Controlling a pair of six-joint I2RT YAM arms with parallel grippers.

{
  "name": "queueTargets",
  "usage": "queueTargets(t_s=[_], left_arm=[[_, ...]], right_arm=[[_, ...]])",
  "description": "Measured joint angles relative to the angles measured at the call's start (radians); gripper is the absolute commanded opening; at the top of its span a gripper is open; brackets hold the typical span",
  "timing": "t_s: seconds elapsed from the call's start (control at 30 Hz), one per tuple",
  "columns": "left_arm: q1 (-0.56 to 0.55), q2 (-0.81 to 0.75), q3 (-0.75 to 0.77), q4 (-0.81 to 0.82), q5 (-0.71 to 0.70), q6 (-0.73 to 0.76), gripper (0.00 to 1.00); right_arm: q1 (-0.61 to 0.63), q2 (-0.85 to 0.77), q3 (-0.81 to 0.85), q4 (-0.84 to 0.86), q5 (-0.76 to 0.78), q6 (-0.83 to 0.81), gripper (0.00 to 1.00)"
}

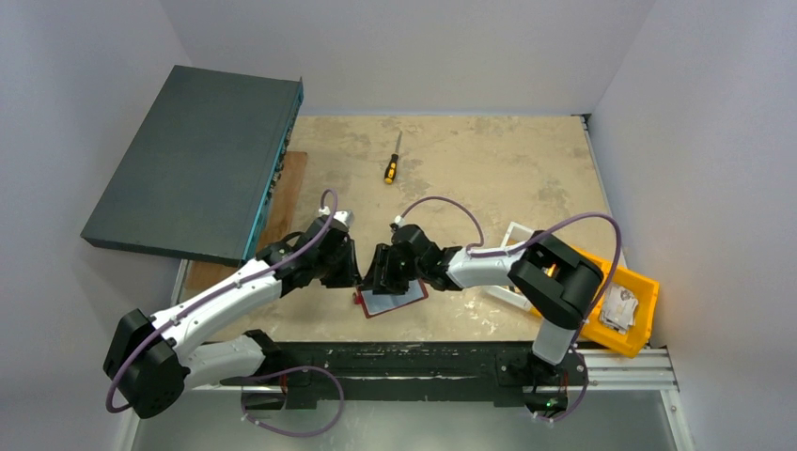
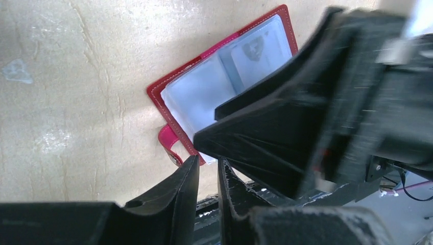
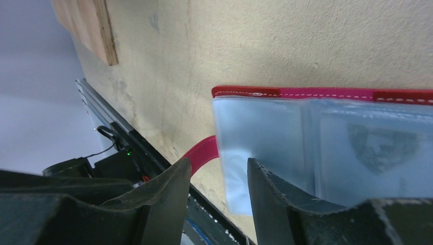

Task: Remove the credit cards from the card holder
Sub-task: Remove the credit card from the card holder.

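Overhead view: card holder [image 1: 393, 301] lies open on the counter [image 1: 489, 169] near its front edge, half hidden under both tools; their gaps cannot be told here. Left wrist view: left tool [image 2: 208, 176] nearly closed, empty, by the holder's pink tab [image 2: 169, 143]. Right wrist view: right tool [image 3: 219, 186] slightly parted, empty, over clear sleeves showing a printed card [image 3: 380, 148].

The top external view looks down from high behind the arms, table filling frame centre. Both wrist views sit close above the table, each framed by its own fingers; all three share the open card holder [image 1: 393, 301] [image 2: 224, 81] [image 3: 327, 148]
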Motion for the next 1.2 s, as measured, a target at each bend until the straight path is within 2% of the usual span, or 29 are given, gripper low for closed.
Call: queueTargets(t_s=[0.13, 0.33, 0.53, 0.7, 1.07, 1.2], left_arm=[[0.0, 0.023, 0.014, 0.006, 0.019, 0.0, 0.23], [-0.065, 0.14, 0.135, 0.019, 0.005, 0.013, 0.34], [-0.171, 0.359, 0.294, 0.031, -0.066, 0.039, 0.43], [-0.243, 0.524, 0.385, 0.012, -0.139, 0.074, 0.56], [-0.324, 0.697, 0.484, -0.041, -0.231, 0.125, 0.58], [-0.334, 0.728, 0.489, -0.06, -0.253, 0.133, 0.55]], right_arm=[[-0.04, -0.137, -0.016, -0.032, 0.032, -0.003, 0.47], [-0.135, -0.303, -0.066, -0.077, 0.099, -0.013, 0.47], [-0.278, -0.381, -0.197, -0.148, 0.132, -0.034, 0.47], [-0.368, -0.432, -0.286, -0.206, 0.143, -0.052, 0.47], [-0.397, -0.478, -0.298, -0.257, 0.16, -0.097, 0.47], [-0.397, -0.478, -0.298, -0.266, 0.169, -0.103, 0.47]])
